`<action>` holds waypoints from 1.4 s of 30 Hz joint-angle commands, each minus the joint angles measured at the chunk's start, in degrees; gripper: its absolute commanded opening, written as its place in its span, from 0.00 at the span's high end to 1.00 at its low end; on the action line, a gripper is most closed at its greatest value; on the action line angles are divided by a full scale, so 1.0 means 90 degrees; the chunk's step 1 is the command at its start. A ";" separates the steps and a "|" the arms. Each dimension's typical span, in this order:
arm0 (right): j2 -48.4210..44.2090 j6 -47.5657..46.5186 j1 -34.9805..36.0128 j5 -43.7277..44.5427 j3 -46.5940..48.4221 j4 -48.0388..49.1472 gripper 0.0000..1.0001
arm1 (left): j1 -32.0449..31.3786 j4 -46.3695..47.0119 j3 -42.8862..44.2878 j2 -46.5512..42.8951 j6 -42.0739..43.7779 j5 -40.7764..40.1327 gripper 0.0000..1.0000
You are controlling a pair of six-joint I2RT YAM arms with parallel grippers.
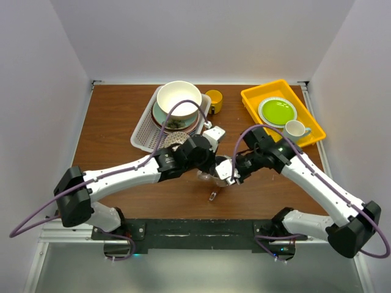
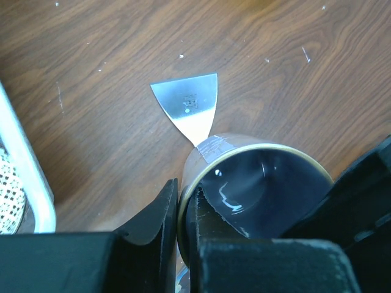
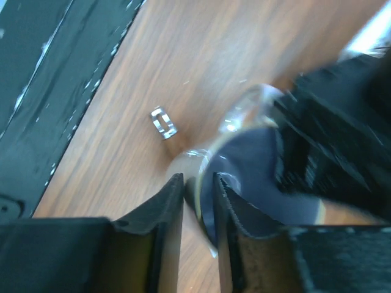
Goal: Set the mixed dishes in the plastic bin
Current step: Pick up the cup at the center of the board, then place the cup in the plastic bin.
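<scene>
- Walls point(image 1: 201, 36) of plain white enclose a brown wood-grain table point(image 1: 116, 122); fine pale scratches show on the wood in the left wrist view.
- White plastic bin point(image 1: 142, 135) sits at the rear centre-left, already holding stacked plates point(image 1: 160, 116), a large cream bowl point(image 1: 178, 97) on top of them, and a small patterned bowl point(image 1: 173, 141) at its near end.
- Yellow mug point(image 1: 214, 99) stands on the table just beside the bin's right rim, not yet inside.
- Dark-lined mug point(image 2: 263, 183) is mid-table between the two arms, near the bin's front corner but apart from it, tilted mouth-up over a metal spatula point(image 2: 189, 107). Whether it is clear of the wood cannot be told.
- Left gripper point(image 2: 184, 195) is clenched on the mug's rim, one finger inside and one outside. Judgement: a wall pinch suits a carry to the bin.
- Right gripper point(image 3: 198, 183) straddles the opposite wall. The view is blurred, but it is opening to let go. Judgement: a hand-over is in progress.
- Yellow tray point(image 1: 256, 93) at the right rear holds a lime-green plate point(image 1: 277, 111), apart from the work.
</scene>
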 commanded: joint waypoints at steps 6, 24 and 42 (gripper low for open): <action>-0.0677 0.0298 -0.0821 -0.0904 0.0370 0.0272 0.51 | 0.0343 0.0499 -0.0381 -0.1130 -0.0260 0.0151 1.00; -0.1098 0.1519 -0.2207 -0.1830 -0.0782 0.1395 0.30 | 0.1964 0.0255 -0.0625 -0.2547 0.0735 -0.0951 1.00; -0.1205 0.1470 -0.2618 -0.1637 -0.1124 0.1503 0.25 | 0.4230 0.1388 -0.0967 -0.2206 0.1058 -0.0884 1.00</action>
